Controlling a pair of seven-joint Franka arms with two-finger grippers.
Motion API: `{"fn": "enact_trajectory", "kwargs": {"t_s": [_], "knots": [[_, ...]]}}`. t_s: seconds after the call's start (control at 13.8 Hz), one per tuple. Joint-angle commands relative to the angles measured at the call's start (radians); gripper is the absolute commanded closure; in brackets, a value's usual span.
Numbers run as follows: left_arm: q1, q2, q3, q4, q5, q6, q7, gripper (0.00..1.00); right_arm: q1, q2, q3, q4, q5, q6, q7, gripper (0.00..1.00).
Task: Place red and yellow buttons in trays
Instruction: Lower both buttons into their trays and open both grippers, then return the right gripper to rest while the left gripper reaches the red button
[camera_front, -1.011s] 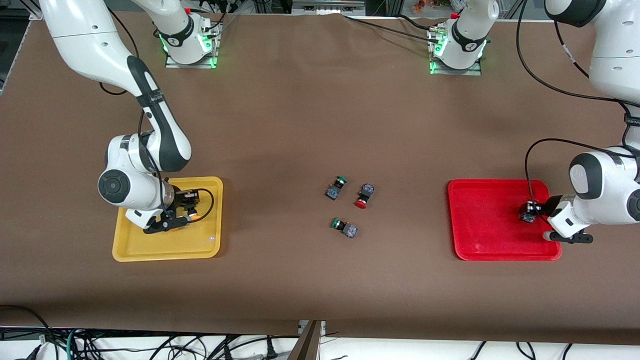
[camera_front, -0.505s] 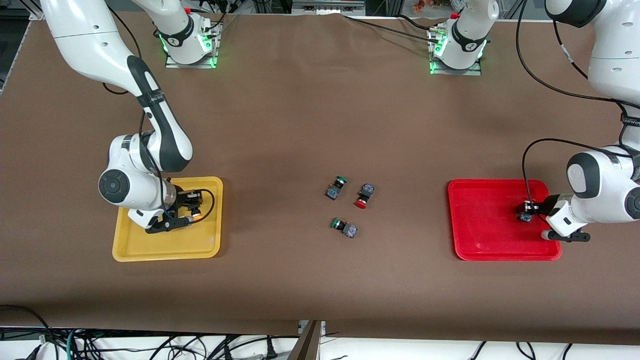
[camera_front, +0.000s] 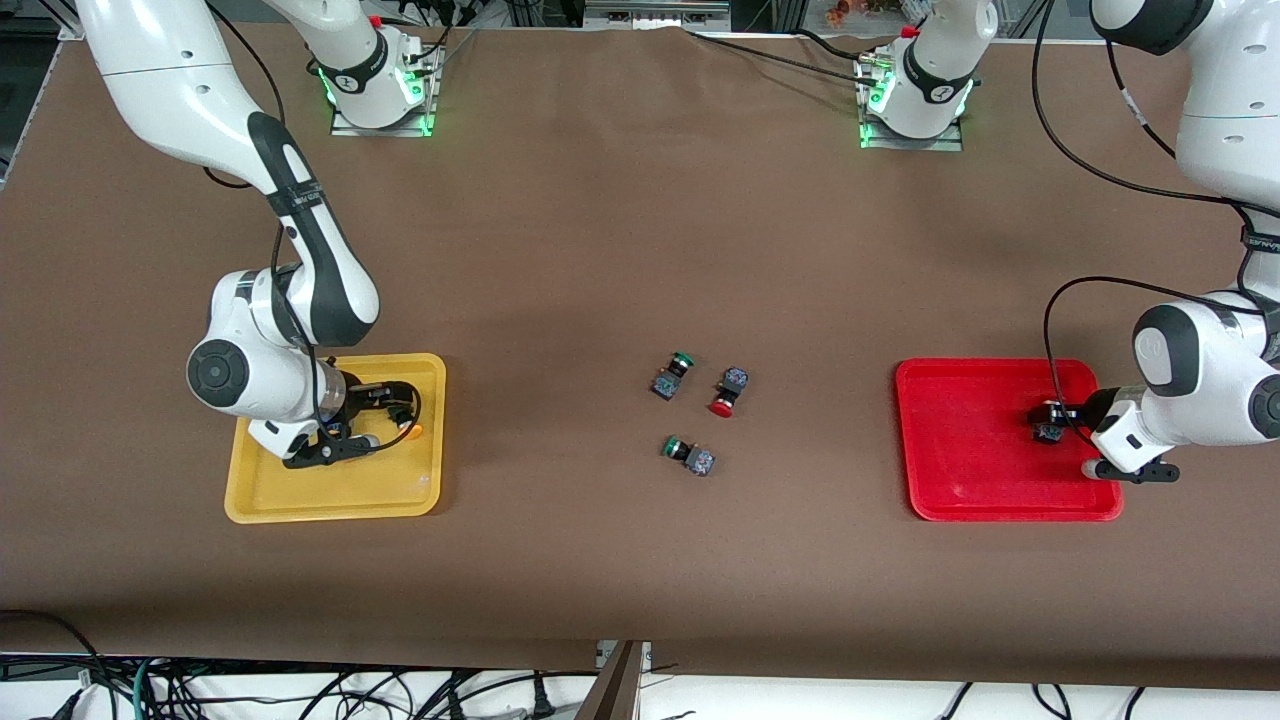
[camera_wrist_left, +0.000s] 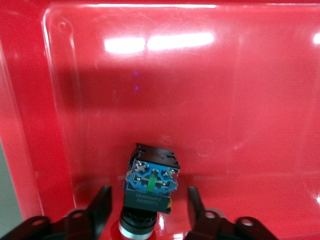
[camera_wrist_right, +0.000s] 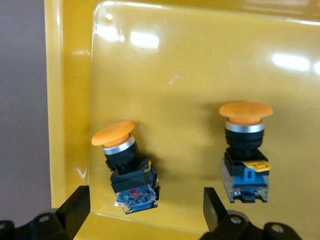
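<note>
Currently we note one red button (camera_front: 722, 394) lying on its side mid-surface, to the right of two green-capped switches (camera_front: 671, 376); the other red button (camera_wrist_left: 150, 187) lies in the red tray (camera_front: 960, 490), and both yellow buttons (camera_wrist_right: 126, 165) lie in the yellow tray (camera_front: 300, 500).

We judge these switches light and rigid, hard plastic, with a smooth domed cap likely to slip. The square blue-grey body offers flat parallel faces, the better place to pinch.

Left claw (camera_wrist_left: 145, 215): low in the red tray, fingers spread either side of the red button, with gaps, not gripping. Right claw (camera_wrist_right: 145, 215): low over the yellow tray, fingers wide apart, holding nothing.

The surface (camera_front: 600, 250) is brown, matte, cloth-like, probably grippy. Ample room around the central cluster; the green switches sit near the remaining red button.
</note>
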Motion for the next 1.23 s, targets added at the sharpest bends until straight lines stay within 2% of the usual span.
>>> {"fn": "enact_trajectory", "kwargs": {"t_s": [0.0, 0.22, 0.51, 0.65, 0.79, 0.94, 1.16], "knots": [[-0.011, -0.044, -0.010, 0.018, -0.018, -0.067, -0.006, 0.00, 0.000, -0.097, 0.010, -0.015, 0.008, -0.021, -0.008, 0.00], [-0.115, -0.047, -0.023, 0.116, -0.015, -0.188, -0.039, 0.00, 0.000, -0.236, 0.013, -0.023, 0.012, -0.145, -0.002, 0.00], [-0.235, -0.060, -0.026, 0.130, -0.007, -0.192, -0.013, 0.00, 0.000, -0.460, 0.007, -0.020, 0.003, -0.373, 0.038, 0.00], [-0.266, -0.060, -0.065, 0.135, -0.013, -0.189, 0.005, 0.00, 0.000, -0.540, 0.003, -0.014, -0.014, -0.453, 0.037, 0.00], [-0.301, -0.037, -0.121, 0.137, -0.013, -0.170, -0.015, 0.00, -0.002, -0.592, 0.001, -0.008, -0.058, -0.507, 0.037, 0.00], [-0.373, -0.034, -0.122, 0.129, -0.021, -0.121, -0.045, 0.00, -0.002, -0.603, -0.022, 0.003, -0.078, -0.528, 0.034, 0.00], [-0.443, -0.014, -0.122, 0.103, -0.025, -0.063, -0.088, 0.00, -0.011, -0.562, -0.054, 0.104, -0.081, -0.611, 0.012, 0.00]]}}
